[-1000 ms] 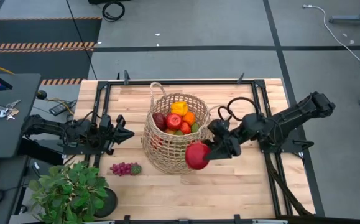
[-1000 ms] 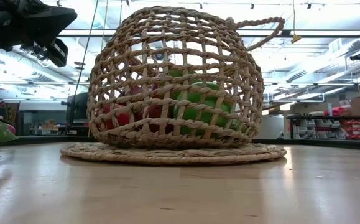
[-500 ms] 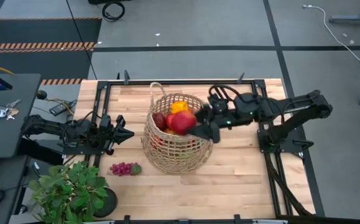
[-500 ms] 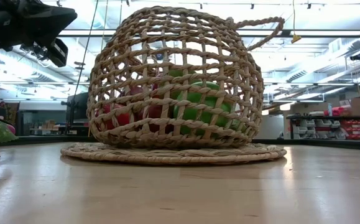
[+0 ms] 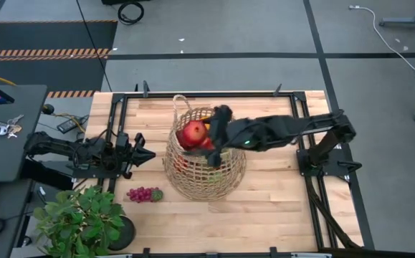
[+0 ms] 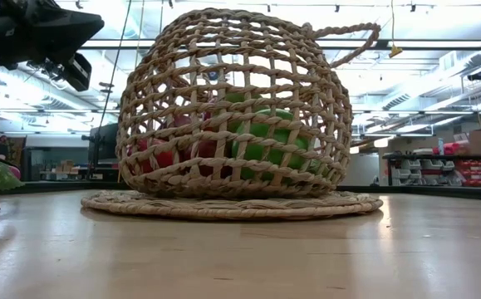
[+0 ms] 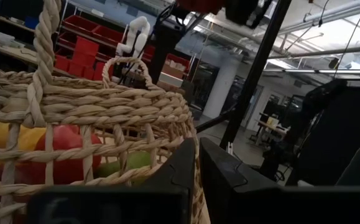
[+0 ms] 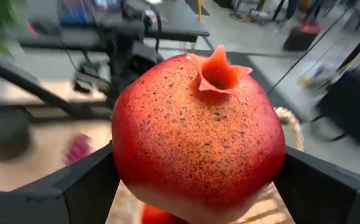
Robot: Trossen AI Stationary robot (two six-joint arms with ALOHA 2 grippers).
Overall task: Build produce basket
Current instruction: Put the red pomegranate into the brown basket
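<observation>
Through the basket [image 6: 232,108] weave we make out only patches of red and green produce [image 6: 261,141]; individual pieces cannot be told. The pomegranate [image 8: 198,134] hides most of the bench behind it, and that background is blurred.

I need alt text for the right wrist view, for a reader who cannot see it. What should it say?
A large red pomegranate with a small orange crown fills the view, held between the right gripper's two dark jaws. Behind it, blurred, are the pale wooden table, a loop of the straw basket's handle and the other dark arm.
</observation>
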